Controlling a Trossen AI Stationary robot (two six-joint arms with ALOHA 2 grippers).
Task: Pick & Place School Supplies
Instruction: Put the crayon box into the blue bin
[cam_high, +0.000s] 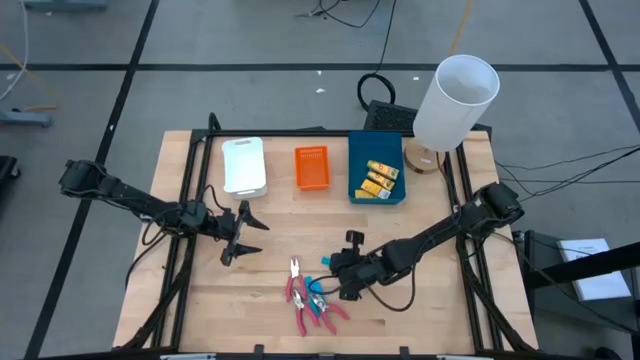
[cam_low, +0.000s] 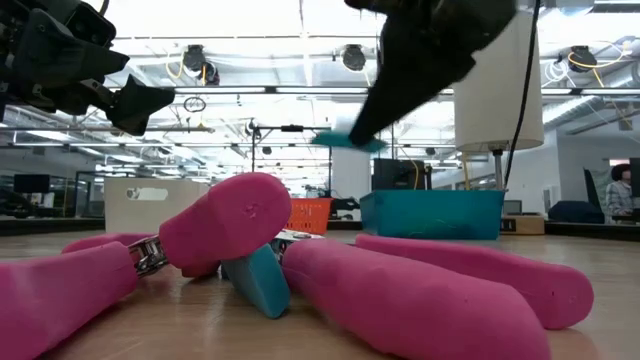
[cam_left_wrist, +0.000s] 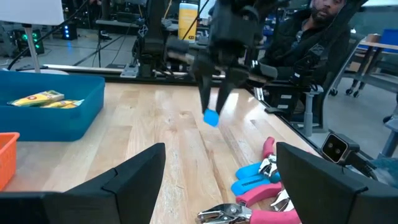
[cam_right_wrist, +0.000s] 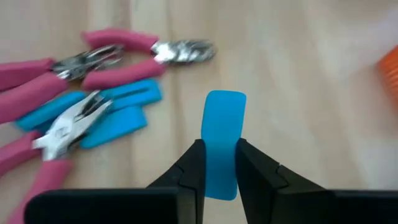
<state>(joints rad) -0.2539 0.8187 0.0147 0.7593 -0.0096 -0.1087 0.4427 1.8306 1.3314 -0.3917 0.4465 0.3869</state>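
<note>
right gripper (cam_right_wrist: 219, 163) | raised over table (cam_high: 430, 310) | fingers pinch blue piece (cam_right_wrist: 222, 140)

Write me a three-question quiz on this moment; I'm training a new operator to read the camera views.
1. True or false: the right tool is shut on a light-blue piece.
2. Which tray holds the yellow packets? A) white tray B) orange tray C) blue tray
3. Fill in: the pink-handled tools lie on the ____, beside other light-blue pieces.

Key
1. True; the piece is pinched between its fingers, lifted off the wood.
2. C, the blue tray; the white tray and orange tray show no packets.
3. Table. The left tool waits open, away from them.
</note>
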